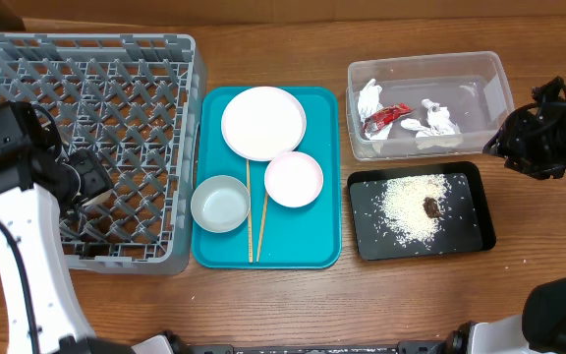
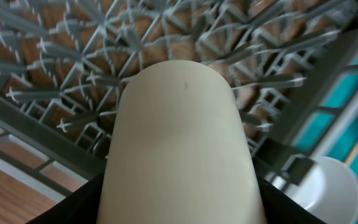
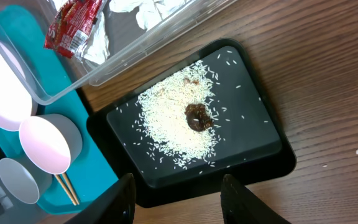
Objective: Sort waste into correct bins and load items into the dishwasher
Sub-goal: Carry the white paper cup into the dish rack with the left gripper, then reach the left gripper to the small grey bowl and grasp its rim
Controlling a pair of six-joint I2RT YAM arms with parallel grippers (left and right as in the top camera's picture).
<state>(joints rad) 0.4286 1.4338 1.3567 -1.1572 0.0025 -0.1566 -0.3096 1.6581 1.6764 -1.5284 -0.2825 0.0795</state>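
Observation:
My left gripper [image 1: 88, 182] is low over the grey dish rack [image 1: 86, 59], near its middle. It is shut on the small white cup [image 2: 179, 143], which fills the left wrist view above the rack's lattice [image 2: 73, 68]. The white plate [image 1: 263, 123], small white dish [image 1: 294, 179], grey bowl [image 1: 220, 204] and two chopsticks [image 1: 254, 221] lie on the teal tray [image 1: 308, 246]. The clear tub [image 1: 480, 74] holds white napkins [image 1: 430, 120] and the red-and-silver wrapper [image 1: 386, 116]. The black tray [image 1: 470, 231] holds rice [image 1: 406, 202] and a brown lump [image 1: 430, 206]. My right gripper [image 3: 179, 190] is open and empty above the black tray's edge [image 3: 241, 180].
The teal tray stands between the rack and the two bins. The right arm [image 1: 538, 138] hovers by the right ends of the tub and black tray. Bare wooden table [image 1: 293, 295] runs along the front.

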